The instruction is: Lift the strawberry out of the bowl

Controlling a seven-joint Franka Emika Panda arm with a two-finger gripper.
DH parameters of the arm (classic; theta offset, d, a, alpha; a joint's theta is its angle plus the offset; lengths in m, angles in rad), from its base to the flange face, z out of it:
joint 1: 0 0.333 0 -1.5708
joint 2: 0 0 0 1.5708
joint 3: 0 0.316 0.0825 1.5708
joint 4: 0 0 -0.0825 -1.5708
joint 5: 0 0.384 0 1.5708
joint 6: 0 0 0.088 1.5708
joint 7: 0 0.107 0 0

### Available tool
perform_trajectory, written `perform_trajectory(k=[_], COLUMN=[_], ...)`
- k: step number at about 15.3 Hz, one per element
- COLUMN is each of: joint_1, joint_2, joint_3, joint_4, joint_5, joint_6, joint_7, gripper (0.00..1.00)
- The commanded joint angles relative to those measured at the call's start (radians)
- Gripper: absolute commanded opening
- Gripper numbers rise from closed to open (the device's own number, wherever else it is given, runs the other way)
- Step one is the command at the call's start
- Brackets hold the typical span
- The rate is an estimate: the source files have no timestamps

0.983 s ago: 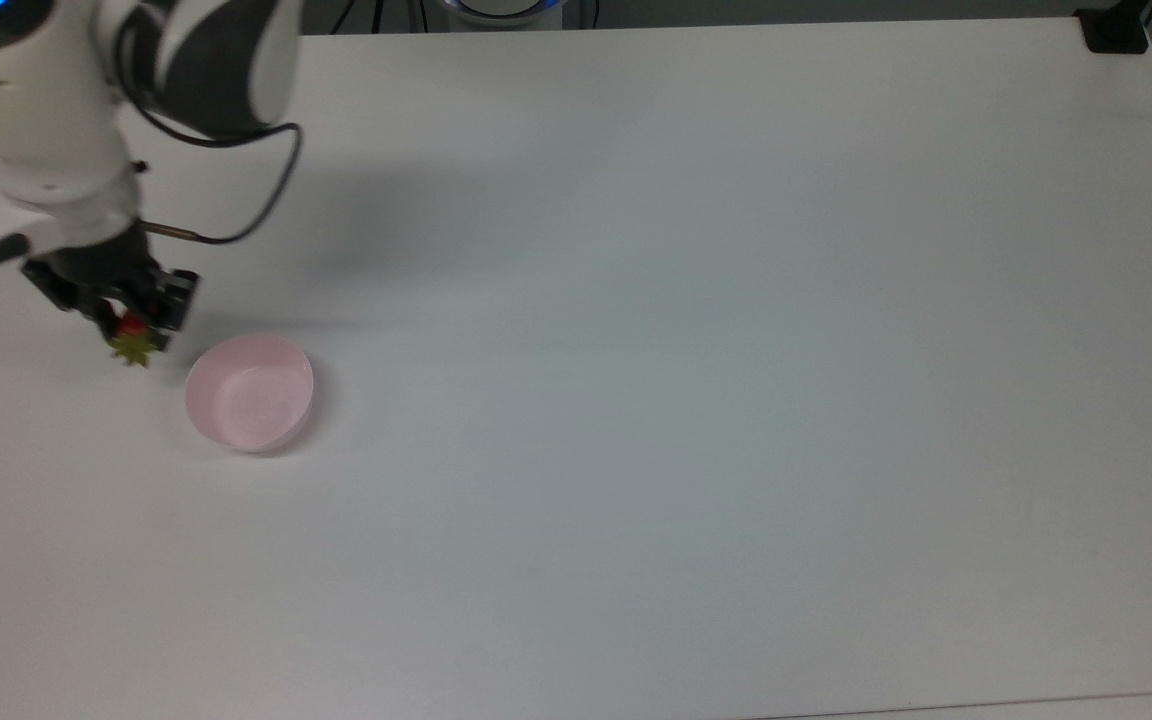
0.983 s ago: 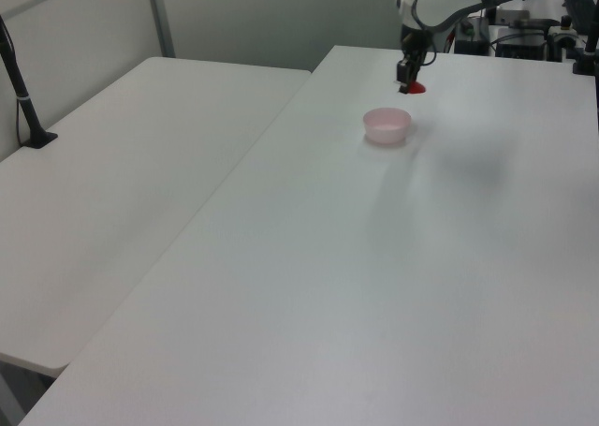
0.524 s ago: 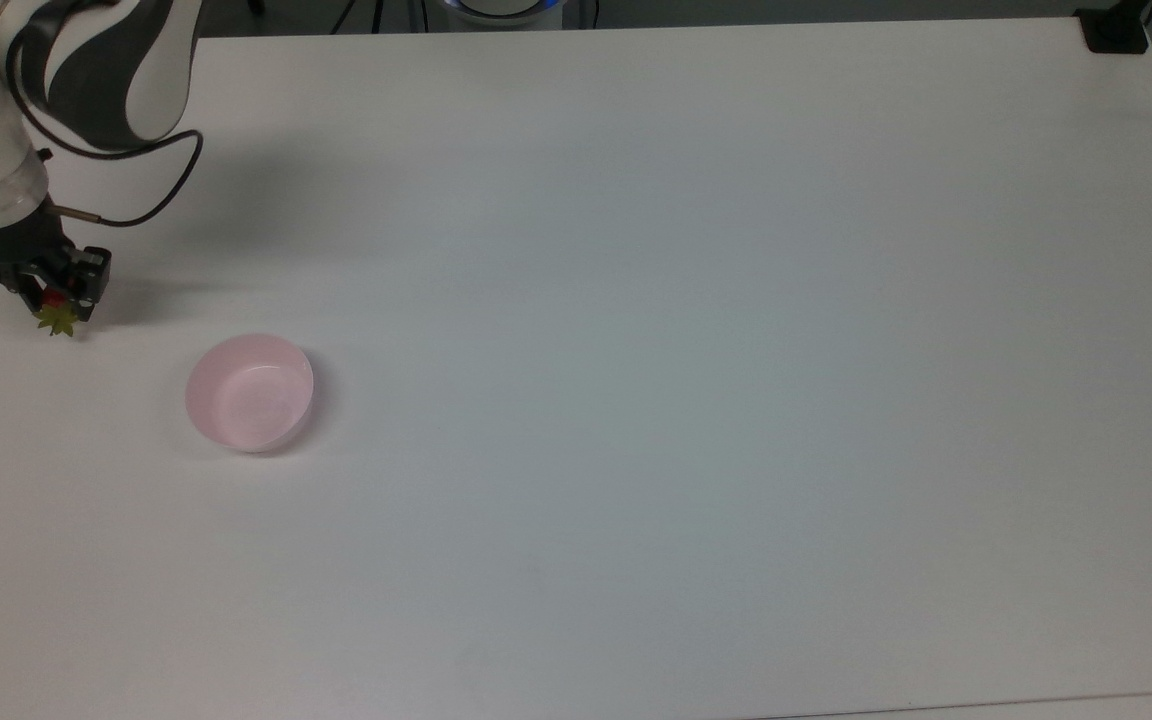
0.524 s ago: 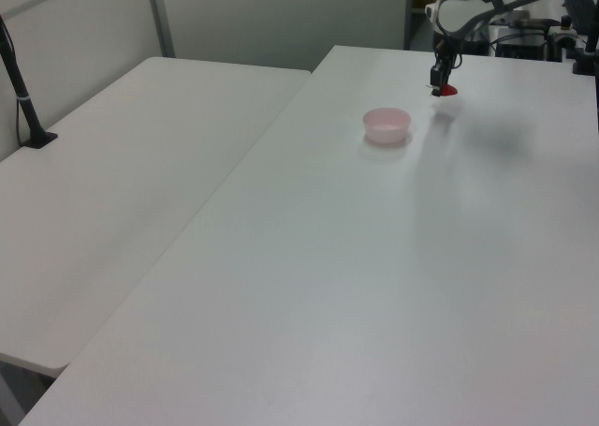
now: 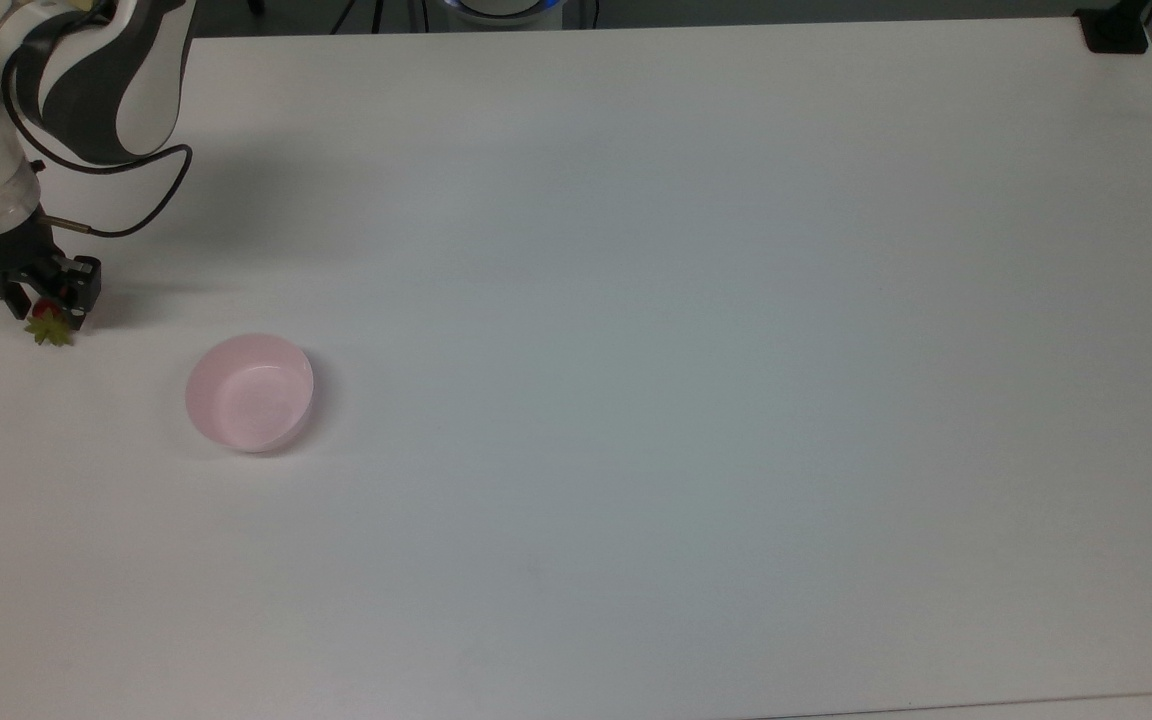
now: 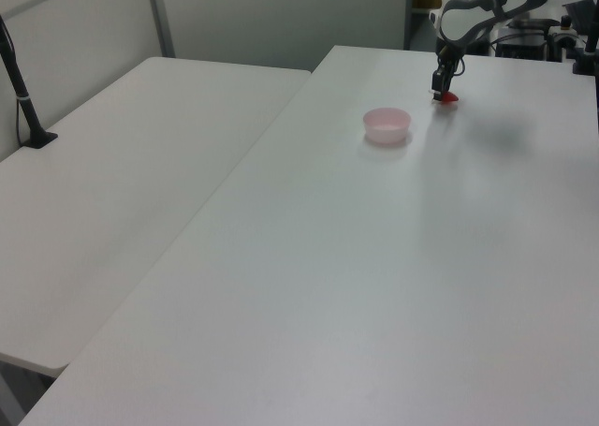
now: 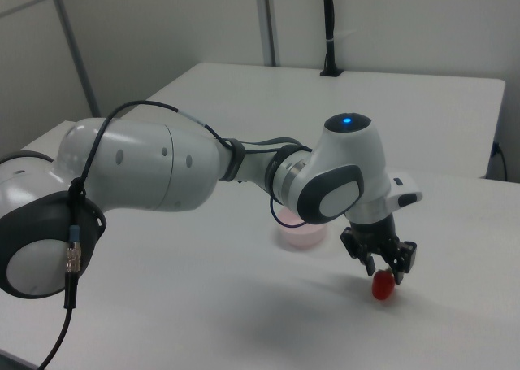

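top view: glossy red strawberry, olive spiky cap, between jaws

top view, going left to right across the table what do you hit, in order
Small glossy red toy strawberry with an olive-green leafy cap, being released by the black two-finger gripper → small round pale pink plastic bowl → long bare stretch of white table → black mount at the far right corner.
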Motion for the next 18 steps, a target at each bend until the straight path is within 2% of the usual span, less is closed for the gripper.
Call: perform_trajectory(k=[1, 3, 7, 9, 10, 15, 18], joint_1=[0.013, 0.015, 0.11, 0.176, 0.213, 0.414, 0.506], joint_2=[-0.028, -0.063, -0.168, -0.237, -0.27, -0.382, -0.432], joint_3=[0.0, 0.009, 0.009, 0.009, 0.009, 0.009, 0.004], joint_4=[-0.024, -0.026, -0.033, -0.033, -0.033, -0.036, -0.041], joint_5=[-0.004, -0.002, -0.002, -0.002, -0.002, 0.0, -0.002], joint_6=[0.019, 0.01, -0.122, -0.241, -0.303, -0.524, -0.615], joint_7=[-0.006, 0.0, 0.085, 0.131, 0.155, 0.249, 0.394], gripper=[0.81, 0.89, 0.9, 0.93, 1.0, 1.0, 1.0])
